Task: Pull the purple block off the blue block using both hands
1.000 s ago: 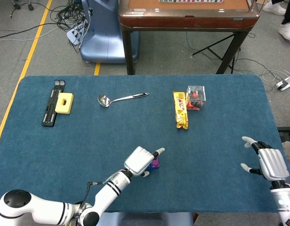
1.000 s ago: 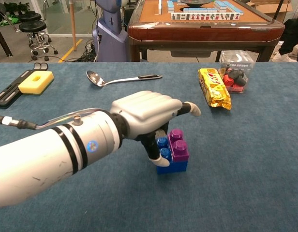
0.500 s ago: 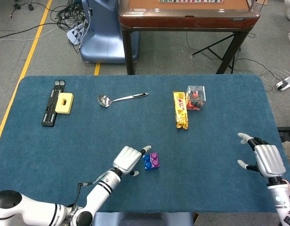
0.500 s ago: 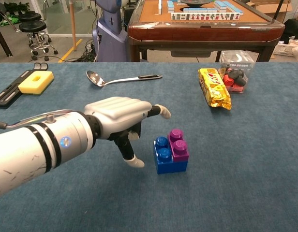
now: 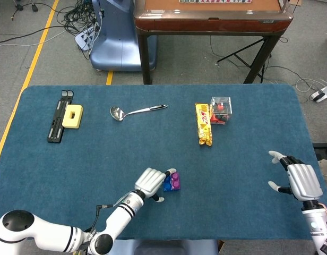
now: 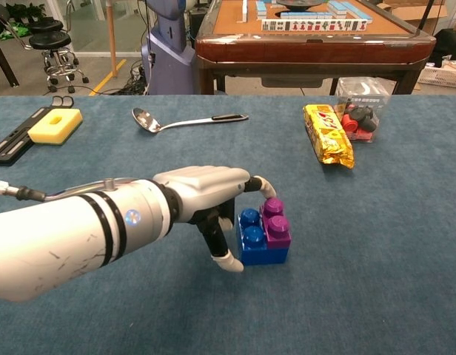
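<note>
A purple block (image 6: 277,222) is stuck on the right half of a blue block (image 6: 252,241), standing on the blue table cloth near the front middle. In the head view the purple block (image 5: 175,180) and blue block (image 5: 167,184) are small. My left hand (image 6: 206,192) is open around the blue block from its left, thumb at the front-left corner and a finger curled behind the purple studs. It shows as left hand (image 5: 151,183) in the head view. My right hand (image 5: 299,180) hovers at the table's right edge, fingers apart, holding nothing, far from the blocks.
A spoon (image 6: 183,120) lies at the back, a yellow snack pack (image 6: 328,134) and a clear box (image 6: 361,103) at the back right. A yellow sponge (image 6: 55,124) on a black strip (image 5: 56,125) sits far left. A wooden table stands behind.
My left hand drew back from the blocks half a second ago and has now come back against the blue block. The right hand shifted only slightly.
</note>
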Robot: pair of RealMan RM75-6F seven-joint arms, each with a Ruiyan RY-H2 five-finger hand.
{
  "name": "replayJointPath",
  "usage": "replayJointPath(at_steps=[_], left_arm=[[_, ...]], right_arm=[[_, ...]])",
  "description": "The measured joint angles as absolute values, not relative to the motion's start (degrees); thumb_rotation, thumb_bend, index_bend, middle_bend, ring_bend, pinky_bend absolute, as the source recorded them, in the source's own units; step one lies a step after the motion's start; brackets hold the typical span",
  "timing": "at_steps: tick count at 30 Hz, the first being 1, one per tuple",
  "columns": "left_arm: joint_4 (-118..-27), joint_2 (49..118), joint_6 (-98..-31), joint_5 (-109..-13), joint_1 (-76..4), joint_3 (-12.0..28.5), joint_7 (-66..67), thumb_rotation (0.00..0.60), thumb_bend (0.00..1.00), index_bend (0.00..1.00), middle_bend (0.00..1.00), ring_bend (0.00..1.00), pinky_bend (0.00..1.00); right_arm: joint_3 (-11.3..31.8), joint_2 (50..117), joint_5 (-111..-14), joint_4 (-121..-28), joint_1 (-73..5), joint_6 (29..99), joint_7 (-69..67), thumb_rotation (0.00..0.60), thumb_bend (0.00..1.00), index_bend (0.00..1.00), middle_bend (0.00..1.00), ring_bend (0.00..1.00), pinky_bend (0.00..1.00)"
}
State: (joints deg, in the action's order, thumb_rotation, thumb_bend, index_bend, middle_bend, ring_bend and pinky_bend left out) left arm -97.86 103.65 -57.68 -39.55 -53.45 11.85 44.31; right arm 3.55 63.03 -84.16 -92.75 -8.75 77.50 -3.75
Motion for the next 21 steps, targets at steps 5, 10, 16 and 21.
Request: replayJointPath(at_steps=[5, 10, 16, 21], left_arm=[[-96.08, 105.42, -58.94, -36.91, -54.97, 12.55, 44.69, 0.600, 0.00, 0.20, 1.00, 0.98, 1.00], [-94.68, 106.61, -60.91, -34.69, -55.91, 12.85, 45.75, 0.600, 0.00, 0.21, 1.00, 0.98, 1.00], [-94.31, 107.12, -61.74, -31.58, -56.34, 13.46, 45.80, 0.599, 0.00, 0.25, 1.00, 0.98, 1.00], [-94.46, 107.31, -61.70, -28.62, -56.68, 14.45, 45.06, 0.380, 0.00, 0.31, 1.00, 0.99, 1.00]], right_arm=[[3.43, 63.23, -84.09, -92.30, -8.69, 77.47, -4.16, 0.600, 0.00, 0.24, 0.37, 0.32, 0.46], [3.32, 63.53, -84.05, -91.82, -8.66, 77.40, -4.53, 0.600, 0.00, 0.24, 0.37, 0.32, 0.46], [3.17, 64.03, -84.04, -91.23, -8.70, 77.17, -4.91, 0.600, 0.00, 0.24, 0.37, 0.32, 0.46], [3.13, 64.16, -84.05, -91.14, -8.76, 77.10, -4.93, 0.600, 0.00, 0.24, 0.37, 0.32, 0.46]])
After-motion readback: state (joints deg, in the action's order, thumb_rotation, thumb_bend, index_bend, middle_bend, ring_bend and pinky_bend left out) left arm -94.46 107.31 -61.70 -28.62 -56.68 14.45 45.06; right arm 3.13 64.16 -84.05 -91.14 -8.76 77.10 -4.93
